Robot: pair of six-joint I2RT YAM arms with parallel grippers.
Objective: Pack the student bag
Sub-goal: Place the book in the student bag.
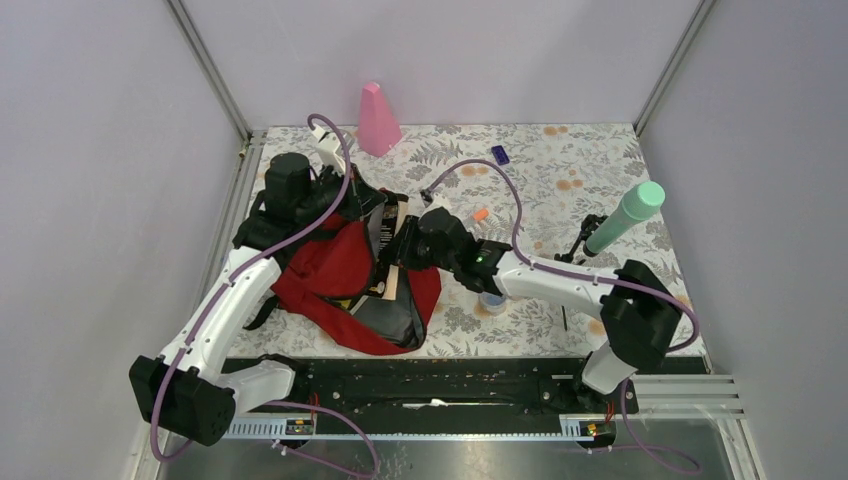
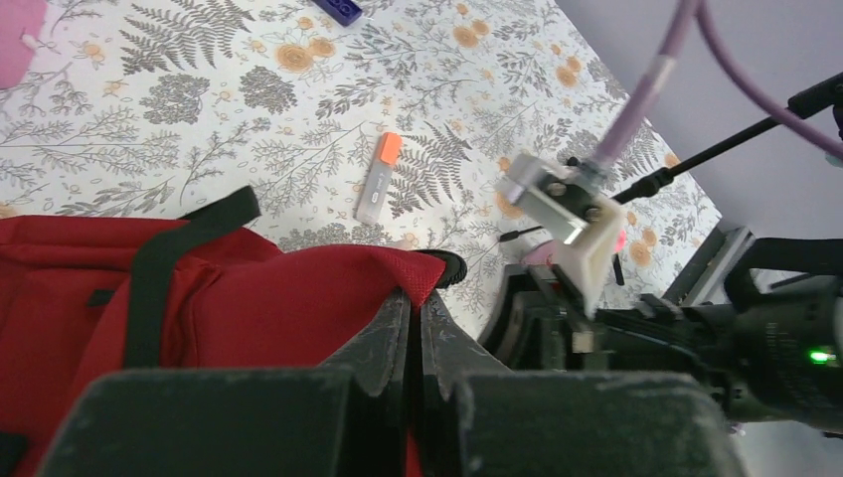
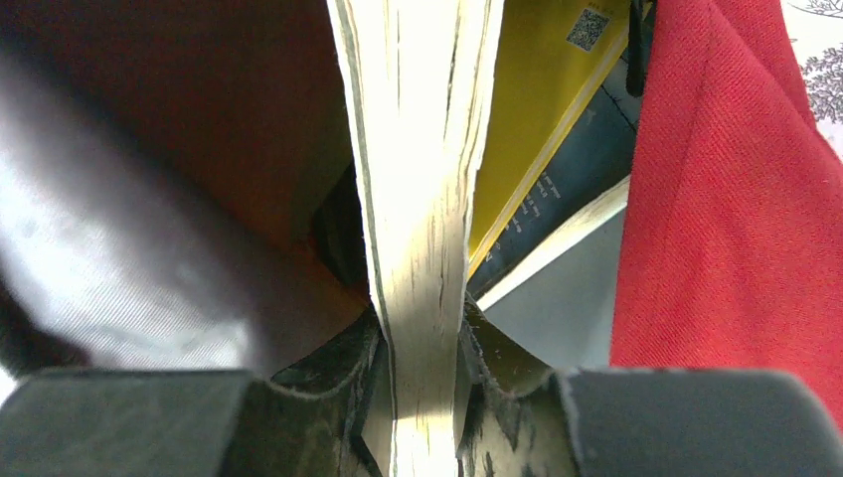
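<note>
Top: dark red fabric backpack sits left-centre on the floral worktop, partly packed; mint-green bottle and orange-capped stick are outside. Left wrist: my left hand is pinched tight on its rim. Right wrist: my right hand clamps a cream-edged book beside a yellow book inside.

Plain lilac walls enclose a floral-patterned table.
</note>
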